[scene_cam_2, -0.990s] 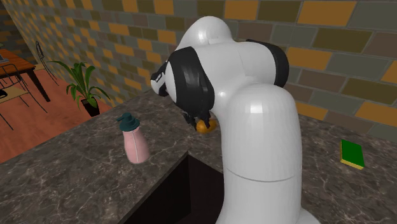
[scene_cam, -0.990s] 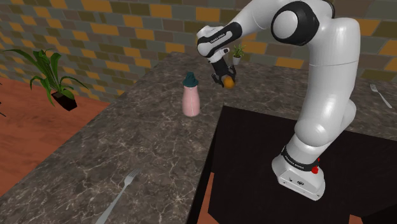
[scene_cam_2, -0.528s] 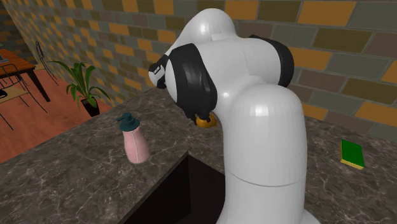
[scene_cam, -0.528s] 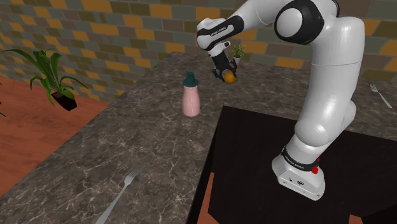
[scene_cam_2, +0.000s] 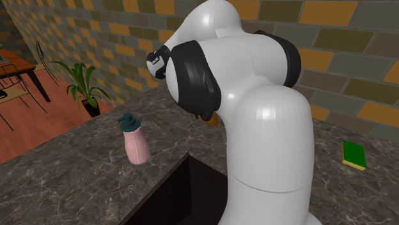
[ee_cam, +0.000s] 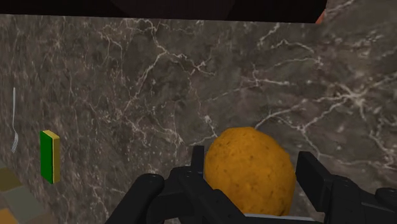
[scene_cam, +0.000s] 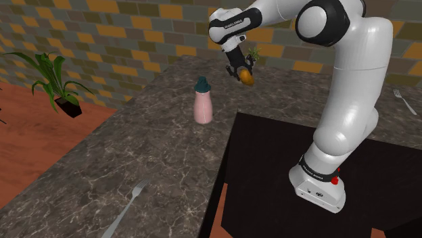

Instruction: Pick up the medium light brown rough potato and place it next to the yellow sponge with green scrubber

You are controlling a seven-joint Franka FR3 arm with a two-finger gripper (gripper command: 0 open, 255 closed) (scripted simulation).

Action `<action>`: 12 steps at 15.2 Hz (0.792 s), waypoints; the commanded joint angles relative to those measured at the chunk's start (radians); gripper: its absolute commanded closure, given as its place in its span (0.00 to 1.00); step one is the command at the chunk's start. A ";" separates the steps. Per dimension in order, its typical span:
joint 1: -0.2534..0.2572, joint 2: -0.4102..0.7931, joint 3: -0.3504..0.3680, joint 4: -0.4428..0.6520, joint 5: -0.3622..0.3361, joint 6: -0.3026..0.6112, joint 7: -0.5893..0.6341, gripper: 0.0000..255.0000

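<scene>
A white robot arm holds its black hand (scene_cam: 244, 72) above a dark marbled bench (scene_cam: 155, 152). The two fingers are clamped on a rough, orange-brown potato (ee_cam: 251, 172), which hangs in the air clear of the bench top. The yellow sponge with a green face (scene_cam_2: 353, 154) lies on the bench, well apart from the potato. A pink bottle with a teal cap (scene_cam: 202, 103) stands upright, toward the shoulder view's left of the hand. A fork (scene_cam: 126, 209) lies near the bench's front edge.

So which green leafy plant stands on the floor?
The large long-leaved plant in the dark pot; the small plant sits on the dark marble counter.
</scene>
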 commanded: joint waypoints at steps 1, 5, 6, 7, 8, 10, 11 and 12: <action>0.001 -0.006 0.000 0.017 0.000 -0.023 -0.006 1.00; 0.003 -0.017 0.000 0.056 -0.001 -0.071 -0.019 1.00; 0.003 -0.019 0.000 0.066 -0.002 -0.083 -0.022 1.00; 0.004 -0.021 0.000 0.076 -0.002 -0.095 -0.025 1.00; 0.005 -0.023 0.000 0.087 -0.003 -0.107 -0.028 1.00; -0.005 -0.057 -0.006 0.039 -0.007 -0.089 -0.038 1.00; -0.015 -0.089 -0.011 -0.008 -0.012 -0.071 -0.049 1.00; -0.025 -0.121 -0.017 -0.052 -0.018 -0.054 -0.060 1.00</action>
